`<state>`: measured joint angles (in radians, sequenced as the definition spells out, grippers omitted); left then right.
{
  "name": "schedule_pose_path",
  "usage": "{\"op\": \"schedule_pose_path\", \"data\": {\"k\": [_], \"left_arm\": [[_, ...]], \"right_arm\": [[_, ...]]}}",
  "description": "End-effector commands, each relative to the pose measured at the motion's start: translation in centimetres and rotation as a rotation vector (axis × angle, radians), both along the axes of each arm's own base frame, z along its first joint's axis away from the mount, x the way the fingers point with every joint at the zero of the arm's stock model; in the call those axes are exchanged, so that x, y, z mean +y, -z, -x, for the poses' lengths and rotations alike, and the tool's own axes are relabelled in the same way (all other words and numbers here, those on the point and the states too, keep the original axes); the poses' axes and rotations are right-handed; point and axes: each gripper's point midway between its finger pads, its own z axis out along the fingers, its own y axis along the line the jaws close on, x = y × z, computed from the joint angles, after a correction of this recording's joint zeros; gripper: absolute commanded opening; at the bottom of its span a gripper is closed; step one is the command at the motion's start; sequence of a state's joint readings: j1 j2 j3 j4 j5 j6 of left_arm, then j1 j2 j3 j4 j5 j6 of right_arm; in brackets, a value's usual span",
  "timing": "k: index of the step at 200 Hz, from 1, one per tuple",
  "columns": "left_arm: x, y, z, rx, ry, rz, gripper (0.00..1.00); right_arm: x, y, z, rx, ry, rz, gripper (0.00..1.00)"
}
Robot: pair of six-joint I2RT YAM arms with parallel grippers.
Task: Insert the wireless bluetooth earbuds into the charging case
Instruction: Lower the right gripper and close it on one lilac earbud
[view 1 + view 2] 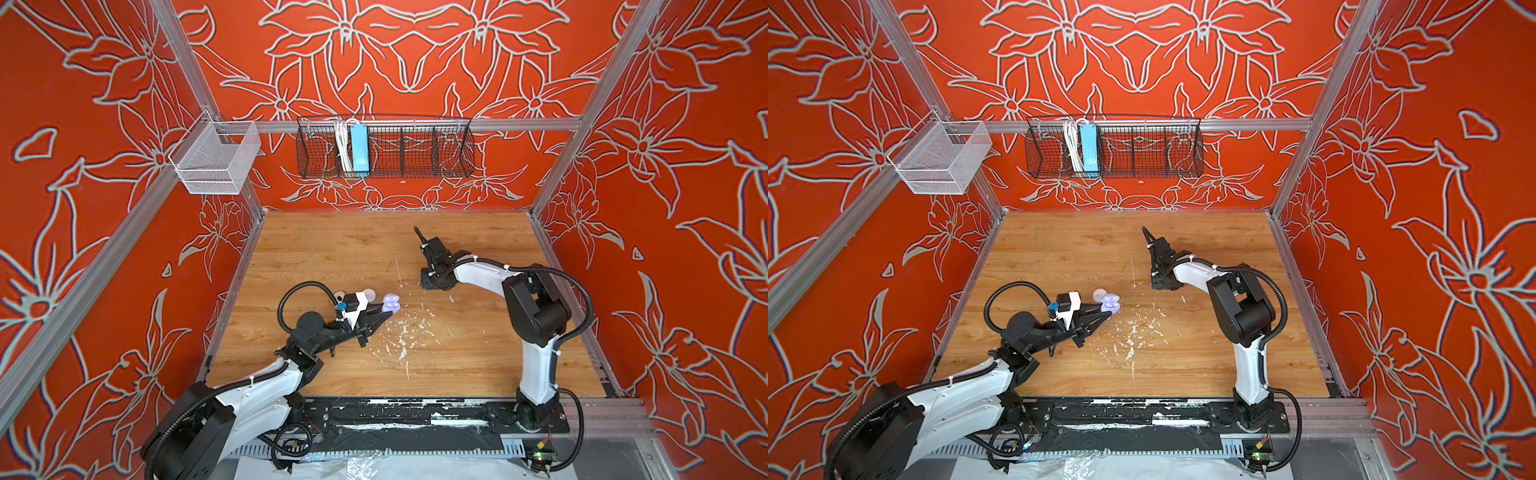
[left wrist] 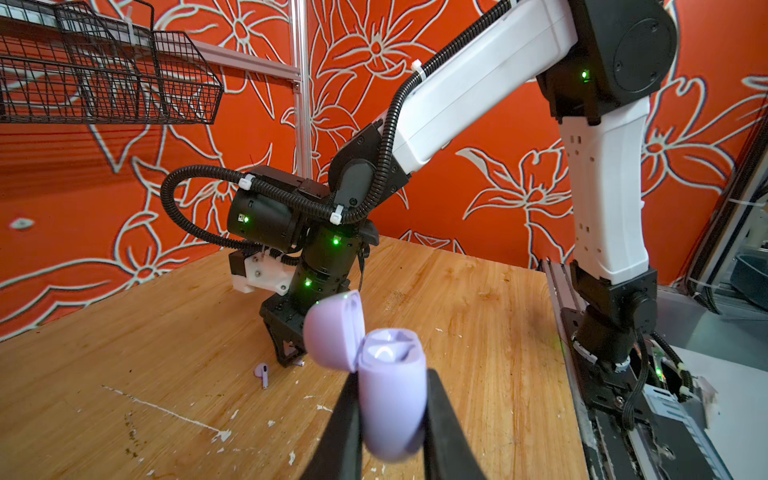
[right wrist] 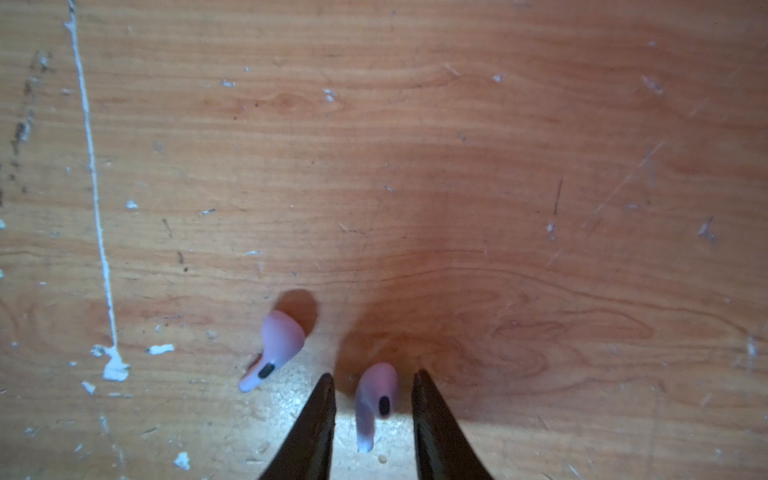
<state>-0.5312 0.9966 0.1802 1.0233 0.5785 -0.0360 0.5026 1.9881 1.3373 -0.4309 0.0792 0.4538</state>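
Left tool (image 1: 390,311) is clenched on the case (image 2: 390,415): lavender, lid flipped open, just left of the middle of the bench (image 1: 332,249). It hangs above the wood; can't tell whether anything is seated inside.

Right tool (image 3: 374,374) points down near the bench's middle, jaws parted and straddling a bud (image 3: 378,399) that lies flat on the wood. A gap shows on both sides, so nothing is gripped yet.

Key relation: the bud's stem runs crosswise to the closing direction, so the jaws would pinch its narrow width — good alignment, I'd say. Second bud (image 3: 278,349) lies just outside one finger, angled, close but not touching. There's some risk of nudging it on the close.

The right arm is clearly the nearer one to both buds. The case sits close by on the left-edge side, so the carry looks short.

Surface: scuffed wood grain, with white paint flecks (image 1: 401,336) toward the front edge — easy to mistake for buds. A white puck (image 1: 1099,295) sits just beside the case.

Room: red floral walls, black wire basket (image 1: 386,149) on the back rail, mesh bin (image 1: 216,162) on the left rail.
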Motion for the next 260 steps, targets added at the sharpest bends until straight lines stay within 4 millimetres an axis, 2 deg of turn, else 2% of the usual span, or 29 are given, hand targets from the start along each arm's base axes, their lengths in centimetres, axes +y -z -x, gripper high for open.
{"op": "schedule_pose_path", "data": {"k": [1, 72, 106, 260], "left_arm": [[0.0, -1.6, 0.7, -0.069, 0.017, 0.018, 0.0], [-0.1, -1.6, 0.8, -0.074, 0.021, 0.014, 0.0], [-0.1, -1.7, 0.9, -0.078, 0.023, 0.013, 0.0], [-0.3, -1.7, 1.0, -0.085, 0.028, 0.005, 0.0]], "right_arm": [[-0.5, 0.6, -0.2, 0.017, 0.03, 0.024, 0.34], [-0.7, 1.7, -0.1, 0.035, 0.036, 0.039, 0.31], [-0.6, 1.4, 0.1, 0.03, 0.04, 0.022, 0.24], [0.1, 0.7, 1.1, 0.02, 0.036, -0.017, 0.26]]}}
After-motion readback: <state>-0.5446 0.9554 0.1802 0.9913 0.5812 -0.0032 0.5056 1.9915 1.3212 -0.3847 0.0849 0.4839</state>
